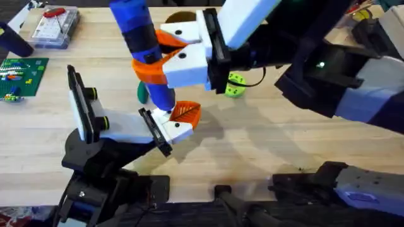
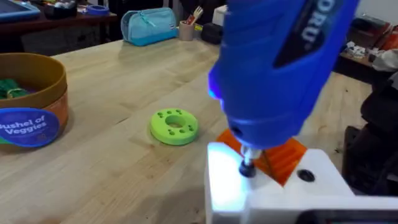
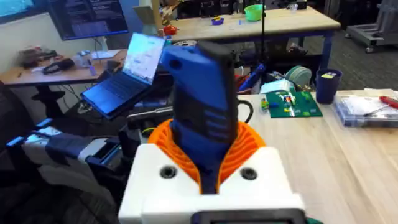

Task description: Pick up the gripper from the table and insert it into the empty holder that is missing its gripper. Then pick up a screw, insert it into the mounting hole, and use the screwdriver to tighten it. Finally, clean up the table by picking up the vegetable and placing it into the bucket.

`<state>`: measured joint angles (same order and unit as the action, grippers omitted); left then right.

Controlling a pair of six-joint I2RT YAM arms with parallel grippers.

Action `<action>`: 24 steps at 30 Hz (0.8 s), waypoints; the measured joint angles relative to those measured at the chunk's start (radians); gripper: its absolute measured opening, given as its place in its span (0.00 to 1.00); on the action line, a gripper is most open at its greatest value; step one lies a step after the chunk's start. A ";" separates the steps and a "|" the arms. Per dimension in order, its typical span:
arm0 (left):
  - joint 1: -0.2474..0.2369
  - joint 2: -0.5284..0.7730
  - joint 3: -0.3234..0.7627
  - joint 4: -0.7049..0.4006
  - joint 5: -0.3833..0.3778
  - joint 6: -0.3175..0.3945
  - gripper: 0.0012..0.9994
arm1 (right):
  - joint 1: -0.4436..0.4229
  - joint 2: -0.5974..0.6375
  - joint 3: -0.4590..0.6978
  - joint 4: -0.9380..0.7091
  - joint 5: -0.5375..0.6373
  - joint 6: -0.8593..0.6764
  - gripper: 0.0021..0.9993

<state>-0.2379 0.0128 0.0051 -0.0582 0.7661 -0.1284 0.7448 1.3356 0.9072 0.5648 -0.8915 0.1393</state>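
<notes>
While the right gripper is clamped round the screwdriver, overhead shows the tool's long axis tilted, bit end down at the white mount; the right arm is nearer. Left gripper's state: closed.

Left wrist: bit tip touching the mount's top; bucket well apart across bare wood table.

Right wrist: orange pads squeeze the blue body; workshop benches behind.

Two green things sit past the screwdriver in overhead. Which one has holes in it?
The bright lime-green disc, to the right of the screwdriver: ring-shaped, with small holes. The dark green vegetable, left of the shaft, is smooth and mostly hidden.
</notes>
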 joint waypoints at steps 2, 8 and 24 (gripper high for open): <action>0.000 0.000 0.000 0.000 0.000 0.000 0.02 | 0.010 0.000 -0.002 0.001 0.014 -0.005 0.08; 0.000 0.000 0.000 0.000 -0.001 0.000 0.02 | 0.026 0.010 -0.003 0.025 0.038 -0.010 0.08; 0.000 0.000 0.000 0.000 -0.004 0.000 0.02 | 0.023 0.013 -0.013 0.063 0.038 0.003 0.08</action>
<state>-0.2379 0.0132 0.0051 -0.0577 0.7620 -0.1284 0.7681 1.3483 0.8944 0.6273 -0.8539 0.1421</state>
